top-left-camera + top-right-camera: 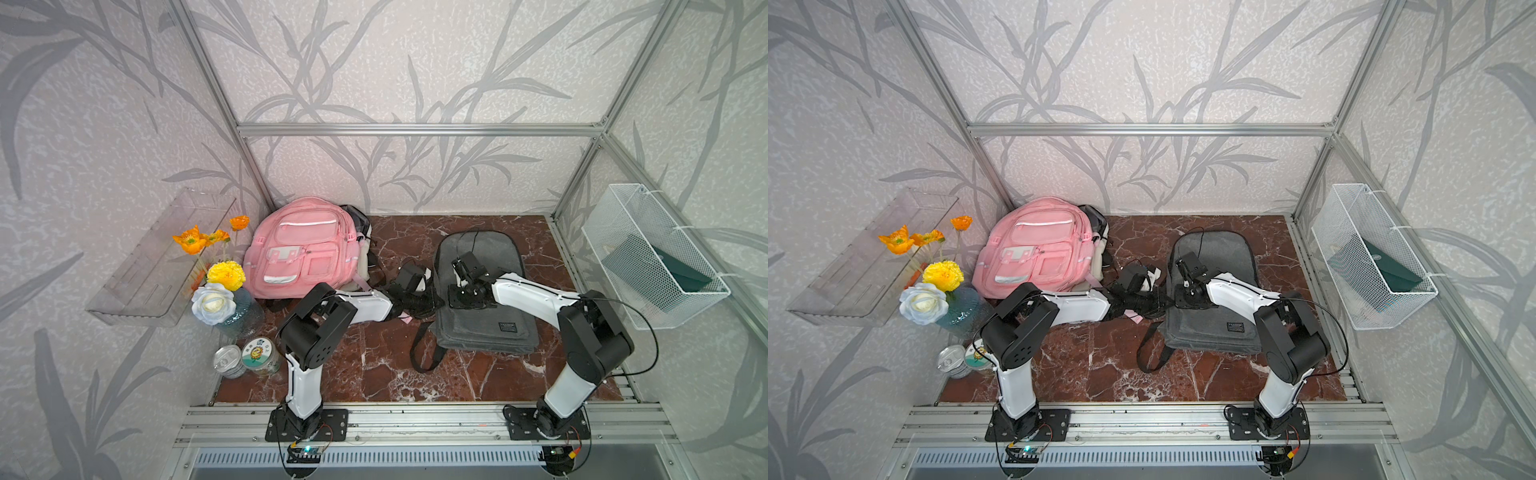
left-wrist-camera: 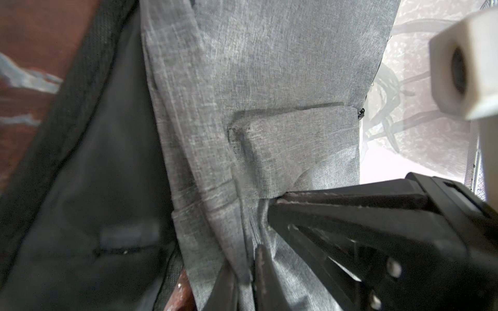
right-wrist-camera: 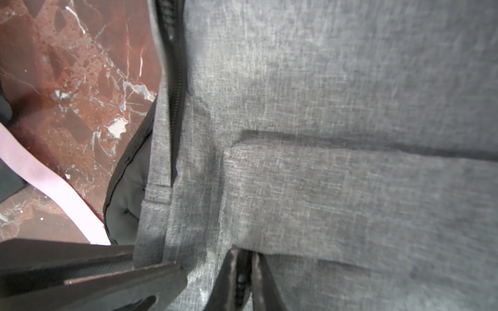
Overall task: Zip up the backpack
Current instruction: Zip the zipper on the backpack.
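A grey backpack (image 1: 490,328) (image 1: 1217,332) lies flat on the red marble table, right of centre. My left gripper (image 1: 432,302) (image 2: 246,269) is at its left edge, shut on a fold of the grey fabric (image 2: 269,80). It also shows in the right wrist view as the left gripper (image 3: 159,258). My right gripper (image 1: 459,301) (image 3: 244,258) points down just beside it, shut on a small dark zipper pull (image 3: 241,282) under the edge of a grey flap (image 3: 350,194). A black zipper track (image 3: 175,107) runs along the backpack's side.
A pink backpack (image 1: 303,249) leans in the back left corner, and its pink strap (image 3: 54,183) trails on the marble. A flower vase (image 1: 232,299) and two cans (image 1: 249,357) stand at the left. A black strap (image 1: 424,353) loops in front. A wire basket (image 1: 652,257) hangs on the right wall.
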Controlling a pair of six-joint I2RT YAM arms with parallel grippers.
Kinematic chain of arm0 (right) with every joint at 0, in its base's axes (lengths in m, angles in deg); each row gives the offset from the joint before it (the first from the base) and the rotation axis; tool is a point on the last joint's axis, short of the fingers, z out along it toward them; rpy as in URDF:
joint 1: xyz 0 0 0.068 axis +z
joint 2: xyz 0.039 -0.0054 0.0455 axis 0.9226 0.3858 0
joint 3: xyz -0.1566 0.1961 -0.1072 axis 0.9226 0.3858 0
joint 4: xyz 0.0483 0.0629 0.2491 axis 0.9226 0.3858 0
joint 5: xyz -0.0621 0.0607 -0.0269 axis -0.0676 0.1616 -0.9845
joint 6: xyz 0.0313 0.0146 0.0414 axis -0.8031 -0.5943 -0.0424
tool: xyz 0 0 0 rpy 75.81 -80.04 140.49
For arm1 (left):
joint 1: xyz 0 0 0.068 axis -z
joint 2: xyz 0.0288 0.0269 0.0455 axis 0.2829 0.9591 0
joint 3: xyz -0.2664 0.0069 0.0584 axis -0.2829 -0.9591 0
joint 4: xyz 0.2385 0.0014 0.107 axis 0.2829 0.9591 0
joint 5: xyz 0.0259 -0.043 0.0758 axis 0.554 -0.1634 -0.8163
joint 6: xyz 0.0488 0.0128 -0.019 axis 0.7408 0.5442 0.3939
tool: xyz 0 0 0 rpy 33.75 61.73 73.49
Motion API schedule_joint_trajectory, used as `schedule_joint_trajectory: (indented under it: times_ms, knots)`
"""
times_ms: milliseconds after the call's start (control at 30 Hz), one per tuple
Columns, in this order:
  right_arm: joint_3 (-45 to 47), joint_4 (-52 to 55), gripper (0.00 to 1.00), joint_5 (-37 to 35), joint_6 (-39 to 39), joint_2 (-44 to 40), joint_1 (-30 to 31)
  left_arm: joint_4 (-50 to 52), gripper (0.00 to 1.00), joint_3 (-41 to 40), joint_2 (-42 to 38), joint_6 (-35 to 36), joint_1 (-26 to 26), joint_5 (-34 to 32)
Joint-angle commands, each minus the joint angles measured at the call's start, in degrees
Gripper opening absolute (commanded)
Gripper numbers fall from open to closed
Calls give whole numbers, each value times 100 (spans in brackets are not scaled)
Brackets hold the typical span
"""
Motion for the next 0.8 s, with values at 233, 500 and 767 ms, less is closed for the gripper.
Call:
schedule_joint_trajectory:
  times_ms: [233,500,767]
  knots:
    - [14,309,5,-332,62,-268,-5,185,7,-118,-85,184,-23,-358]
    - [237,386,4,-546,87,-525,-175,246,0,-397,-249,259,-93,-972]
    - [308,329,1,-522,71,-489,-185,255,0,-377,-290,261,-120,-1005]
